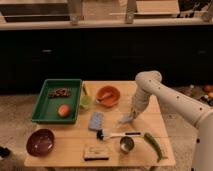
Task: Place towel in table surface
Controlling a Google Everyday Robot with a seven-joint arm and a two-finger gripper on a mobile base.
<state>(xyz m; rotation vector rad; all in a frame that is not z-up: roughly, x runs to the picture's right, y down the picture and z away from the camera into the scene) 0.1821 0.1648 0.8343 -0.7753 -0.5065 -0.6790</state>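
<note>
The white arm's gripper (131,114) is hanging low over the light wooden table (155,112), letting go of a crumpled pale towel (125,118) whose lower end is touching the tabletop, right of the blue sponge (95,120).

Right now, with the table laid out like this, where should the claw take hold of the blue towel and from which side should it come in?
The claw sits low over the table, right of the blue towel. The towel lies flat as a small folded pad, so a top-down pinch on its right edge, nearest the claw, looks best. The brush lies close below it, so avoid that edge.
</note>
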